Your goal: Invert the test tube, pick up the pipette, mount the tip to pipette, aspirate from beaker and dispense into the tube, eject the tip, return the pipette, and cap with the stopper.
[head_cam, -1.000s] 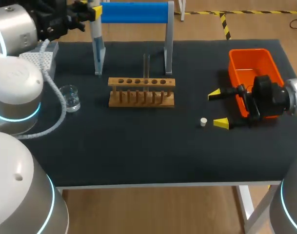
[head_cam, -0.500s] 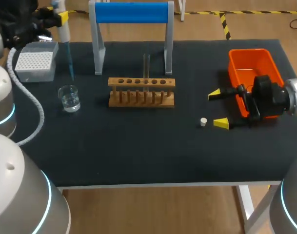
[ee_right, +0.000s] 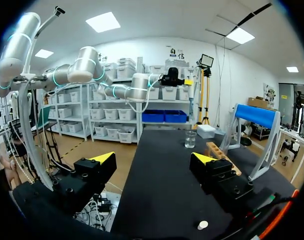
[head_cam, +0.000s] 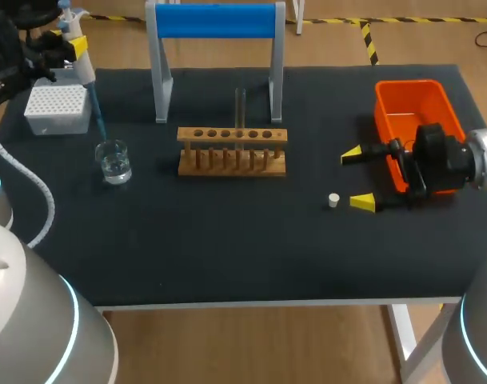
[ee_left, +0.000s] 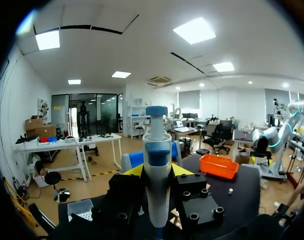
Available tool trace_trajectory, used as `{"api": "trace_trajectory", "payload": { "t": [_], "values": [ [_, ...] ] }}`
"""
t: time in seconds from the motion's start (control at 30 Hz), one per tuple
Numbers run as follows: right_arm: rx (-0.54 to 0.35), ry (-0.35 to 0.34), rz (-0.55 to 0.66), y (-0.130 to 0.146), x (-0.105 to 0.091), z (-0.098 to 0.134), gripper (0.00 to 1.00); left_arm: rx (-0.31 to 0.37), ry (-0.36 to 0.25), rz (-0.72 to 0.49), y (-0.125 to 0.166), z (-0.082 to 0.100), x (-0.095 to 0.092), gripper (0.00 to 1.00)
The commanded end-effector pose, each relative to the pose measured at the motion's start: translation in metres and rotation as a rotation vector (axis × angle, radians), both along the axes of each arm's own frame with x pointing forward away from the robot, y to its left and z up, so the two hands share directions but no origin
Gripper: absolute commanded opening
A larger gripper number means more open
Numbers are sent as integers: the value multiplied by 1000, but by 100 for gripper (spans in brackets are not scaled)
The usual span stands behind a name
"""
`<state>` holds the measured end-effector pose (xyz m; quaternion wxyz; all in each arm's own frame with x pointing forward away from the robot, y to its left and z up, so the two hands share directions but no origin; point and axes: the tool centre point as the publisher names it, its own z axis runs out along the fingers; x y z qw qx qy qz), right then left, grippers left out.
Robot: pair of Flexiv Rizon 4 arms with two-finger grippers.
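Hovering at the beaker (head_cam: 113,160), tip-fitted pipette (head_cam: 85,70) clamped in left gripper (ee_left: 156,170) — aspirate, dispense, eject, return, capping judged ahead; right gripper (head_cam: 357,178) spread beside stopper (head_cam: 333,200).

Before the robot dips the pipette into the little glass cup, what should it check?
1. The left gripper holds the white-and-blue pipette: ok.
2. The thin blue tip is on the pipette: ok.
3. The tip is lined up over the clear glass beaker: cannot tell.
4. There is liquid in the beaker: ok.
5. The glass test tube stands in the wooden rack: ok.
6. The right gripper is open, far from the beaker: ok.
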<state>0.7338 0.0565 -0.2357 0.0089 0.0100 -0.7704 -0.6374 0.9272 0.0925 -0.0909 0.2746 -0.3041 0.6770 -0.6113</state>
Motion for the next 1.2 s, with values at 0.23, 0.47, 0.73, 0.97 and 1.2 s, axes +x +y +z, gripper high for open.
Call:
{"api": "trace_trajectory", "payload": {
  "t": [0.23, 0.47, 0.73, 0.97, 1.2],
  "values": [
    [-3, -1, -1, -1, -1, 1, 100, -21, -56, -27, 4, -10, 6, 0],
    [-3, -1, -1, -1, -1, 1, 100, 5, -52, -53, -1, -15, 9, 0],
    [-3, -1, -1, -1, -1, 1, 100, 56, -46, -63, -5, -17, 10, 0],
    [-3, -1, -1, -1, -1, 1, 100, 48, -46, -66, -6, -18, 10, 0],
    [-3, -1, -1, -1, -1, 1, 100, 41, -47, -65, -6, -19, 9, 0]
  ]
}}
